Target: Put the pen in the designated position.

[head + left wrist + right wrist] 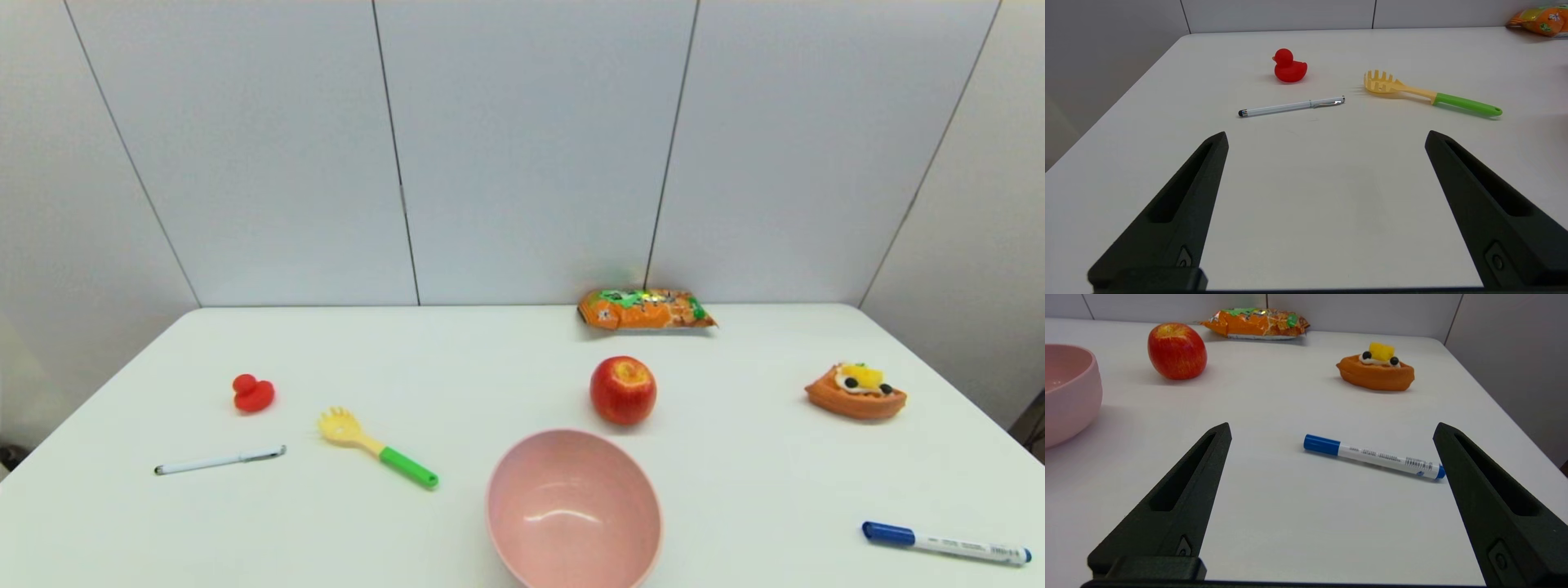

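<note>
The slim, glossy white pen (219, 461) lies flat on the smooth worktop (735, 474). Left tool (1326, 136) and right tool (1331, 428) gape wide, matte black wedges.

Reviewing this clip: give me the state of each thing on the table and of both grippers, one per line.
pen: lying flat, untouched
left gripper: open, empty, short of the pen
right gripper: open, empty
blue-capped marker: lying flat, capped
pink bowl: upright, empty
apple: upright, whole
pasta fork: lying flat
red duck: upright
snack bag: lying flat
toy tart: upright
</note>
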Controlling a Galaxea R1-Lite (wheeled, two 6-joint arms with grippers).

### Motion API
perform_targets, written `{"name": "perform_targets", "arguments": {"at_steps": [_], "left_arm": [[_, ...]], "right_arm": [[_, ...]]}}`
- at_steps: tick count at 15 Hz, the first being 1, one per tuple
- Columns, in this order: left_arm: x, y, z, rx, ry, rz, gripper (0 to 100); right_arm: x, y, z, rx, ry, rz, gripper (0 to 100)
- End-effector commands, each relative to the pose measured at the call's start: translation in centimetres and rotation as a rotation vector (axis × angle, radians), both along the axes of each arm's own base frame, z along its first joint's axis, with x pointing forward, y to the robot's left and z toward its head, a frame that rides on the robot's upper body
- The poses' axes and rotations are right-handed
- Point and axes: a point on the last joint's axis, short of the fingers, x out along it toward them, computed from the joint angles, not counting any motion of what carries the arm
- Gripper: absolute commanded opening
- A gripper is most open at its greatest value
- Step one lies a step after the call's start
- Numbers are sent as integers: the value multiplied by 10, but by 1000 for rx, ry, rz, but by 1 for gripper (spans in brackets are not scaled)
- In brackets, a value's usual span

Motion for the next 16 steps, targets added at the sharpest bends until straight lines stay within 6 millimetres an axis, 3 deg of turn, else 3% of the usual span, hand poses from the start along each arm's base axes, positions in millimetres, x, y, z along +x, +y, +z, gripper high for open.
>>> {"name": "perform_targets", "arguments": {"at_steps": [1,16], "left_arm": [[0,0,0,1,0,0,100],[0,0,0,1,0,1,100]], "right_arm": [[0,0,0,0,0,3,100],[0,0,0,3,0,1,100]]}}
